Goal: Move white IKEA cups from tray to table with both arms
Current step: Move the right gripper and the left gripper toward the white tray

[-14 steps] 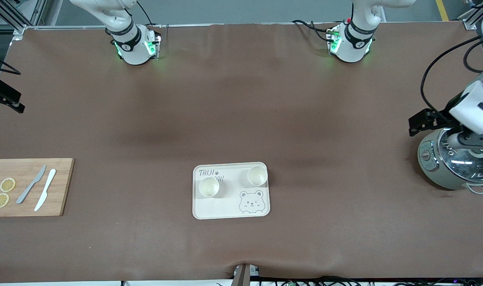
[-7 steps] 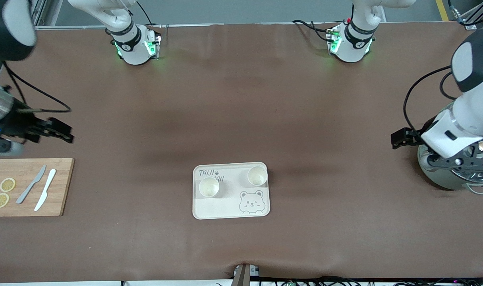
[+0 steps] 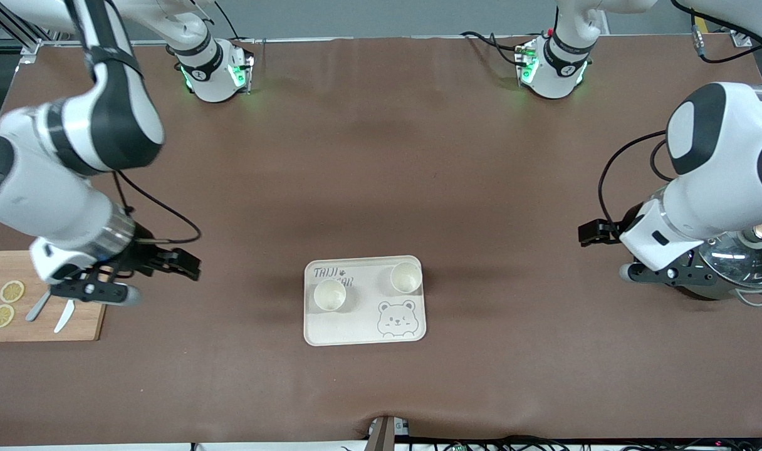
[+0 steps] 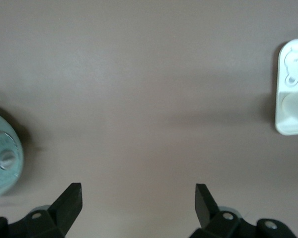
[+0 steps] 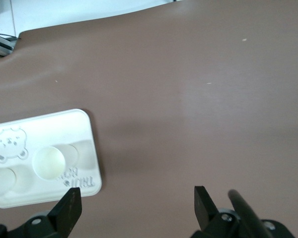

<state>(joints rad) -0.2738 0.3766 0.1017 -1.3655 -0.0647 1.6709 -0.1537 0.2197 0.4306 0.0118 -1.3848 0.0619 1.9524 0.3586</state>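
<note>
Two white IKEA cups [image 3: 329,295] [image 3: 406,277] stand upright on a cream bear tray [image 3: 363,332] in the middle of the table. My right gripper [image 3: 182,264] hangs open and empty over bare table between the cutting board and the tray. In the right wrist view the tray [image 5: 87,130] and both cups [image 5: 48,162] [image 5: 0,181] lie off to one side of the open right gripper [image 5: 137,196]. My left gripper [image 3: 597,233] is open and empty over the table between the pot and the tray. In the left wrist view the gripper [image 4: 137,193] has only tabletop between its fingers, with the tray's end [image 4: 283,126] at the frame's edge.
A bamboo cutting board [image 3: 36,329] with lemon slices [image 3: 11,291] and two knives [image 3: 64,316] lies at the right arm's end. A grey-green pot with a glass lid [image 3: 738,263] stands at the left arm's end, partly under the left wrist.
Both arms have swung in from the table's ends toward the tray. The left gripper has come off the pot; the right now reaches past the cutting board. Both stay open.
</note>
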